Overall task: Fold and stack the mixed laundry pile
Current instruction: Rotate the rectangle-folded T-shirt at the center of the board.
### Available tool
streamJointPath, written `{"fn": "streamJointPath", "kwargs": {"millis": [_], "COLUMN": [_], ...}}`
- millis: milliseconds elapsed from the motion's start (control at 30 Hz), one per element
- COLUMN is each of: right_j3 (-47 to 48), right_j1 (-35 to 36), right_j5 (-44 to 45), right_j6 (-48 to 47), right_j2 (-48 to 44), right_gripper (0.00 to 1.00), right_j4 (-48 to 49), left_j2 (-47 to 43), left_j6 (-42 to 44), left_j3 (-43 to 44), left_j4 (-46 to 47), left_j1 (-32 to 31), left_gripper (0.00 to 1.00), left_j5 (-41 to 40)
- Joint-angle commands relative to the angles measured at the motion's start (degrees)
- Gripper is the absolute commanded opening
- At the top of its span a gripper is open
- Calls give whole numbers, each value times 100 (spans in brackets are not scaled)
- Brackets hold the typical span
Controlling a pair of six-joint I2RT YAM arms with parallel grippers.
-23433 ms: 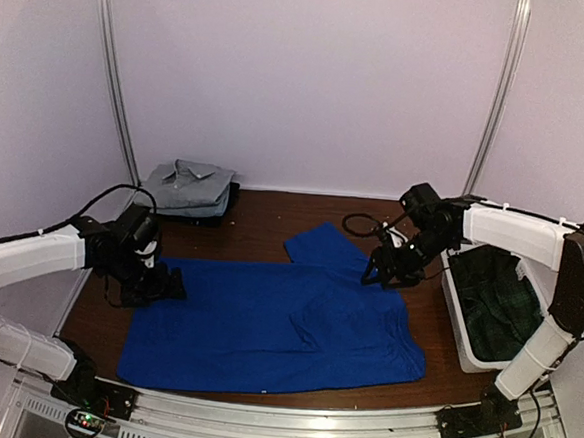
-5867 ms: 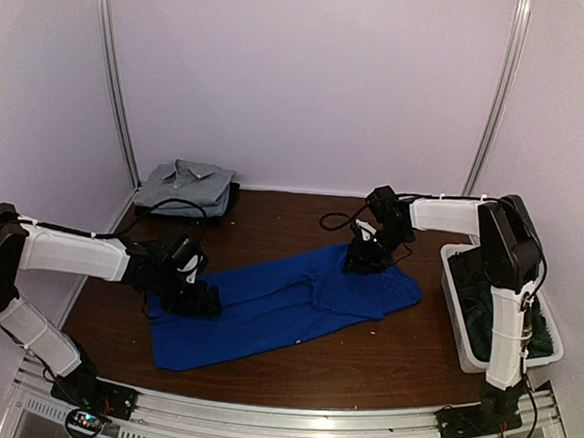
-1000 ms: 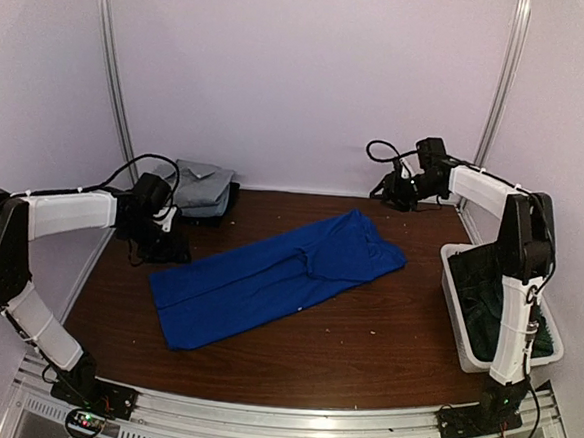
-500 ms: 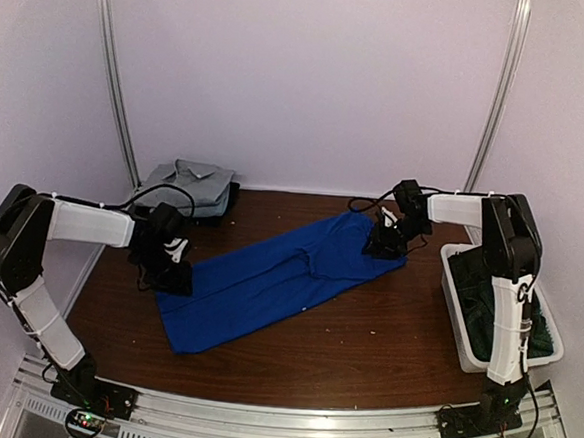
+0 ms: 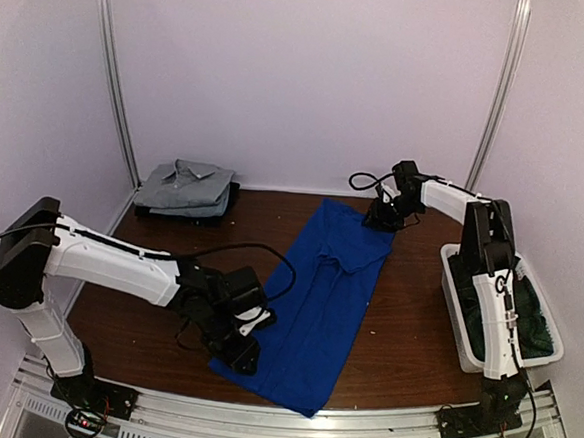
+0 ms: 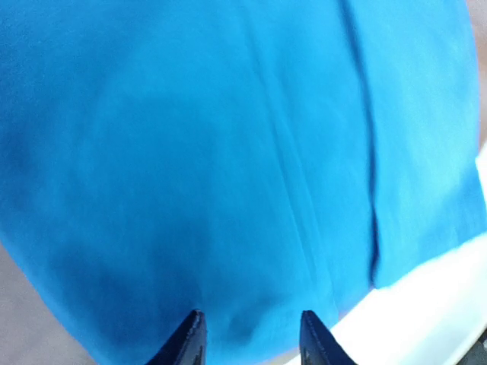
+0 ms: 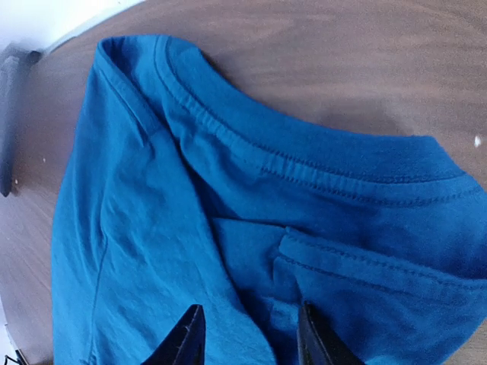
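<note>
Seen from overhead, the left gripper (image 5: 246,348) sits low on the near left corner of a soft, lengthwise-folded royal-blue T-shirt (image 5: 333,282). The shirt runs away from it across the dark brown wooden table (image 5: 405,327) to the right gripper (image 5: 380,217), which is set on the collar end. Far beyond the left gripper, a folded light grey button shirt (image 5: 186,185) lies on a dark piece (image 5: 231,197). Nearer than the right gripper and to its right, a white rectangular plastic bin (image 5: 554,343) holds dark green-black cloth (image 5: 533,321). In the left wrist view, the left gripper (image 6: 249,338) has its dark fingertips partly apart, with blue fabric filling most of the view; a pinch cannot be confirmed. In the right wrist view, the right gripper (image 7: 247,334) also has its fingertips apart, over a fold just below the ribbed collar (image 7: 304,167); whether they clamp it cannot be told.
</note>
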Motion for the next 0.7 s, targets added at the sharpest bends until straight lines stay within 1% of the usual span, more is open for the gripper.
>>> {"fn": "streamJointPath", "kwargs": {"millis": [0, 100, 167, 267, 367, 433, 500, 600, 667], "right_j3": [476, -10, -631, -1619, -2487, -2992, -3454, -3815, -3823], "right_j1": [26, 76, 145, 354, 654, 861, 1027, 1120, 1122], "right_j5": [-196, -281, -265, -305, -264, -249, -157, -65, 29], "right_j6": [-79, -100, -51, 75, 219, 358, 494, 654, 626], "right_j2": [-199, -803, -1326, -2046, -2518, -2705, -2773, -2678, -2478], "right_gripper": [45, 48, 48, 48, 48, 47, 46, 45, 44], "right_j4": [-339, -250, -76, 192, 319, 458, 587, 835, 859], "left_j2": [-246, -359, -289, 79, 702, 1226, 1523, 1722, 1716], "left_j6": [-113, -57, -105, -95, 138, 303, 340, 314, 274], "left_j3": [727, 1059, 1096, 1315, 1918, 2359, 2593, 2542, 2315], "left_j4": [-567, -459, -125, 240, 362, 302, 285, 313, 387], "left_j1": [-46, 338, 700, 1119, 1249, 1250, 1250, 1251, 1250], "left_gripper": [46, 47, 47, 47, 46, 46, 44, 43, 42], "left_j5": [301, 118, 137, 62, -69, -121, -171, -228, -206]}}
